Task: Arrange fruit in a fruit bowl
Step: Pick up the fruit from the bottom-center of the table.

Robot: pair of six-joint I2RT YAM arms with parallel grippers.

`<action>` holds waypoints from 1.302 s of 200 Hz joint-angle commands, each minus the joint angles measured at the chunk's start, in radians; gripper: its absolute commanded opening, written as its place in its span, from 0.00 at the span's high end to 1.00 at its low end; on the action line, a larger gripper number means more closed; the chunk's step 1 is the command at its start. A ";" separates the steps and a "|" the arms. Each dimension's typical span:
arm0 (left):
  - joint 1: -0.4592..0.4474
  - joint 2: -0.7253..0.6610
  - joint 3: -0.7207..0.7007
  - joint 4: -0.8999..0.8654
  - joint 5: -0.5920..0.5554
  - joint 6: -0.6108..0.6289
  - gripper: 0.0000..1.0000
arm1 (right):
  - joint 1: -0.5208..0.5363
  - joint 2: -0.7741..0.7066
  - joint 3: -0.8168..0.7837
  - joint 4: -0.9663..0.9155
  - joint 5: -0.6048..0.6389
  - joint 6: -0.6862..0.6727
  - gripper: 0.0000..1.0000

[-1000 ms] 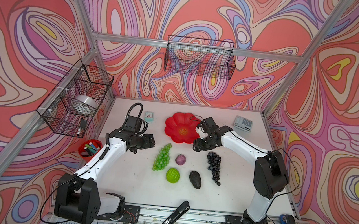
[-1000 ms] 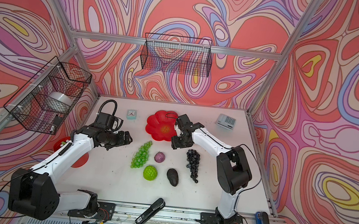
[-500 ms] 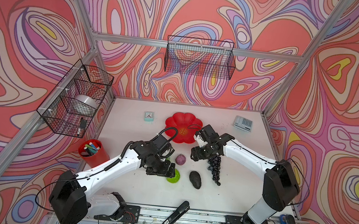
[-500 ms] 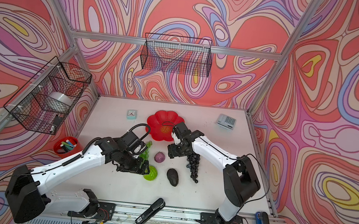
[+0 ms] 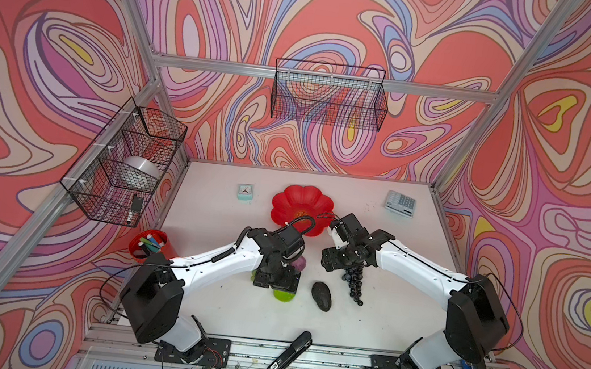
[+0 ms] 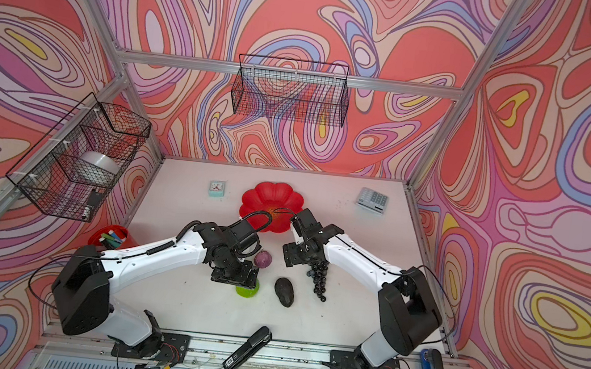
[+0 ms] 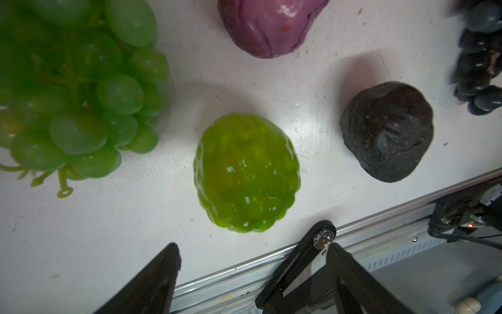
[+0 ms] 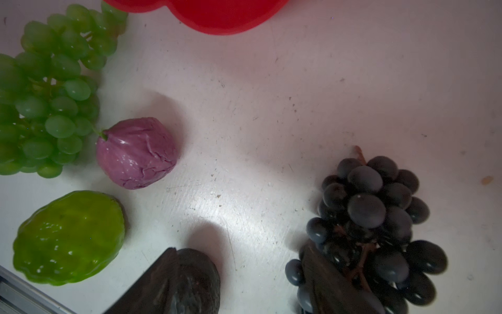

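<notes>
Judging from the layout, no part of the arrangement is complete — all five pieces of fruit are found on the surface, and none is seen in the fruit bowl [image 5: 296, 198]. The visible interior of the fruit bowl is bare, though its near edge is partly hidden by a cable and the arms. It is located toward the back of the surface, behind the fruit.

The left end effector [image 7: 251, 244] is positioned close above the lime-green ball [image 7: 247, 174] with its fingers spread, and nothing is gripped between them. The green grape bunch [image 7: 81, 89] is seen just beside the ball. The small purple fruit [image 7: 271, 24] lies near it, and the black avocado [image 7: 387, 130] lies apart from it.

The right end effector [image 8: 239, 252] is positioned over the dark grape bunch [image 8: 375, 212]. Its fingers are likewise spread. One finger is seen against the bunch, but contact cannot be confirmed, and nothing is held.

Two approaches are therefore assessed as being in hand — one to the ball, one to the dark grapes. Five transfers into the bowl are outstanding.
</notes>
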 commanded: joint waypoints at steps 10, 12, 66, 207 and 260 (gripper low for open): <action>-0.015 0.083 0.049 -0.016 -0.026 -0.008 0.12 | -0.035 -0.057 -0.045 0.014 0.032 -0.028 0.24; -0.016 0.087 0.050 -0.016 -0.027 -0.007 0.12 | -0.038 -0.058 -0.048 0.017 0.027 -0.029 0.24; -0.039 0.155 0.068 0.008 -0.019 -0.030 0.14 | -0.063 -0.084 -0.091 0.058 -0.040 -0.025 0.24; -0.056 0.240 0.054 0.106 -0.040 -0.051 0.31 | -0.069 -0.096 -0.096 0.064 -0.058 -0.033 0.26; -0.056 0.195 0.024 0.114 -0.034 -0.034 0.49 | -0.069 -0.098 -0.091 0.065 -0.058 -0.030 0.27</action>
